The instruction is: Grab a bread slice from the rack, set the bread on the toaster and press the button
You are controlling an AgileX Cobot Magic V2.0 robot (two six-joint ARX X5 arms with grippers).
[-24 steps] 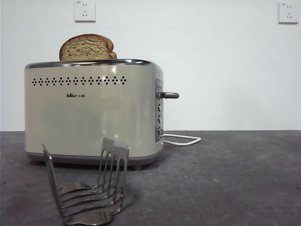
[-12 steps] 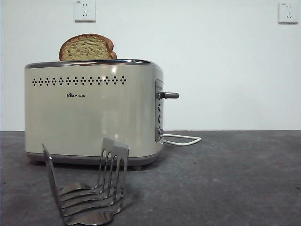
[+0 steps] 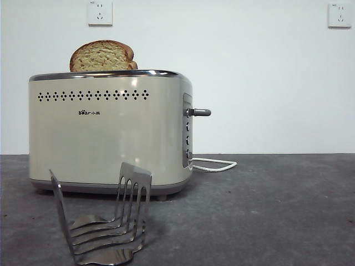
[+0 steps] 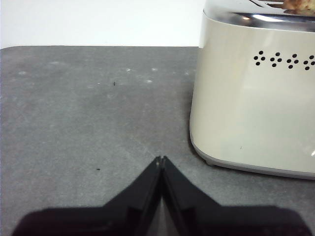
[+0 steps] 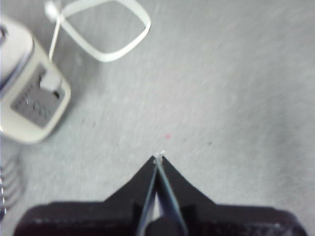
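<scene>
The slice of bread (image 3: 102,55) stands upright in a slot of the cream toaster (image 3: 105,133), its rounded top sticking out above the chrome rim. The grey lever button (image 3: 201,112) juts out sideways from the toaster's end panel, in its upper position. In front of the toaster stands the steel rack (image 3: 102,221), with nothing in it. My left gripper (image 4: 160,160) is shut and empty, low over the table beside the toaster (image 4: 256,93). My right gripper (image 5: 158,158) is shut and empty, high above the table, off to the side of the toaster's end panel (image 5: 34,105).
A white power cord (image 3: 213,164) loops on the dark grey table behind the toaster's end; the same cord (image 5: 106,29) shows in the right wrist view. Two wall sockets (image 3: 100,12) sit on the white wall behind.
</scene>
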